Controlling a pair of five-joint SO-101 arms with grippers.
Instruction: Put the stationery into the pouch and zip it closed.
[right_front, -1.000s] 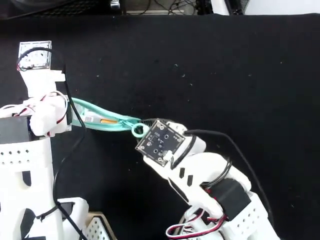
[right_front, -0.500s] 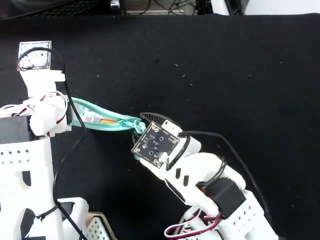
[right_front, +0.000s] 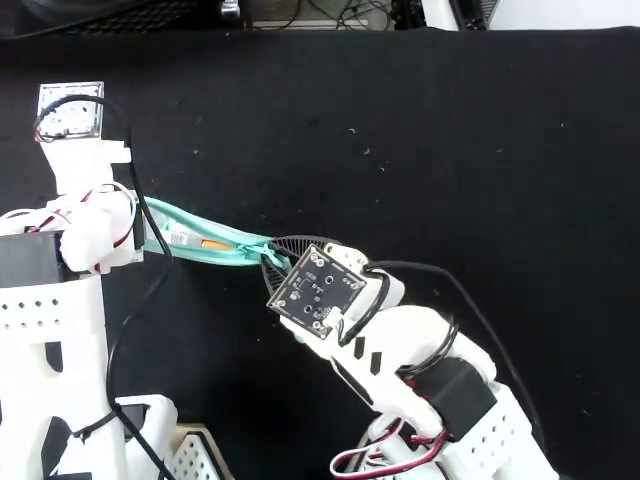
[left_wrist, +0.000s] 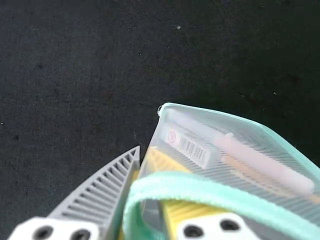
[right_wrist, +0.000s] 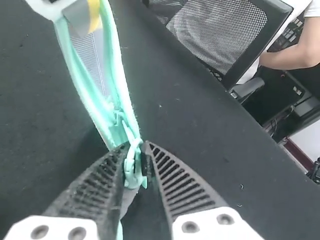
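Observation:
A translucent pouch (right_front: 205, 240) with teal edging stretches between the two arms above the black table. My left gripper (right_front: 150, 235) is shut on its left end; in the left wrist view the pouch (left_wrist: 240, 150) sits between that gripper's (left_wrist: 150, 165) fingers. A white pen (left_wrist: 260, 157) and an orange item (right_front: 215, 242) lie inside. My right gripper (right_front: 272, 255) is at the pouch's right end. In the right wrist view the right gripper (right_wrist: 135, 147) is shut on the teal zipper pull (right_wrist: 131, 170), and the pouch (right_wrist: 95, 55) runs away from it.
Black cloth (right_front: 450, 150) covers the table, with free room to the right and behind the pouch. A small white square board (right_front: 70, 110) sits at the far left. An office chair (right_wrist: 220, 30) stands beyond the table edge.
The right gripper slid left over the teal ring pull and shut on it; the ring, visible a second ago, is now hidden under the fingers. The left arm has not moved.

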